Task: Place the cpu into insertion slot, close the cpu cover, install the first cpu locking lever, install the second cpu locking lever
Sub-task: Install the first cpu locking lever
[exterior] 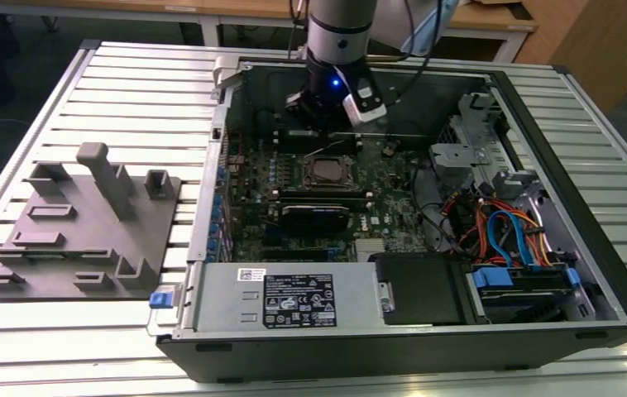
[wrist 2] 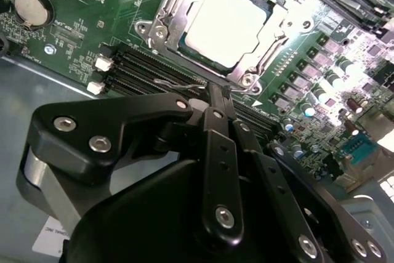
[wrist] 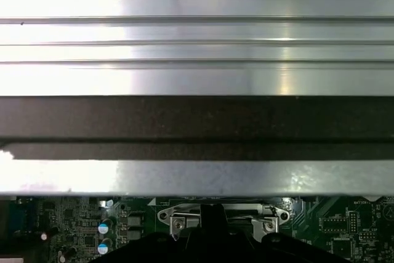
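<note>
The cpu (wrist 2: pixel 231 23), a square chip with a silver top, lies in the insertion slot (exterior: pixel 328 172) on the green motherboard. The cpu cover (wrist 2: pixel 167 16), a silver frame, lies flat around the chip. A thin wire cpu locking lever (wrist 2: pixel 178 83) sticks out at the socket's back edge. My black gripper (wrist 2: pixel 215 93) is shut, its tips right at that lever's end; the wire is not pinched between them. In the exterior view the gripper (exterior: pixel 313 128) hangs just behind the socket, inside the open case. In the first wrist view the cover's hinge edge (wrist: pixel 178 217) shows beside the gripper.
Black memory slots (wrist 2: pixel 138 69) run beside the socket. A long black card (exterior: pixel 316 217) lies in front of it, then the grey power supply box (exterior: pixel 280 302). A drive cage with coloured cables (exterior: pixel 507 231) is at the exterior view's right, a grey fixture plate (exterior: pixel 82 231) at its left.
</note>
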